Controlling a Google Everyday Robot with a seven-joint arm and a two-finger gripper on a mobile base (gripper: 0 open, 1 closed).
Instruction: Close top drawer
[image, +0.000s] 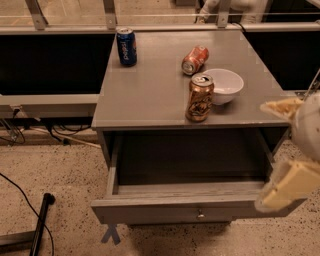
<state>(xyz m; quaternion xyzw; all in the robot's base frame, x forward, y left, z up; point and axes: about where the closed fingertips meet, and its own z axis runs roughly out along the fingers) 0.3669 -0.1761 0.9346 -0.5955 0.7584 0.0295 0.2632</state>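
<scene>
The top drawer (165, 212) is pulled far out of the grey cabinet, with its dark inside (190, 160) showing and its small metal knob (200, 215) at the centre of the front panel. My gripper (286, 147) is at the right edge of the view, beside the drawer's right side. Its two cream fingers stand wide apart and hold nothing. The upper finger (281, 107) is level with the cabinet top, and the lower finger (287, 186) overlaps the drawer's right front corner.
On the cabinet top (150, 90) stand a blue can (126, 46), a bronze can (200, 98) and a white bowl (223, 85), and a red can (195, 60) lies on its side. A black pole (40, 225) and cables lie on the floor at left.
</scene>
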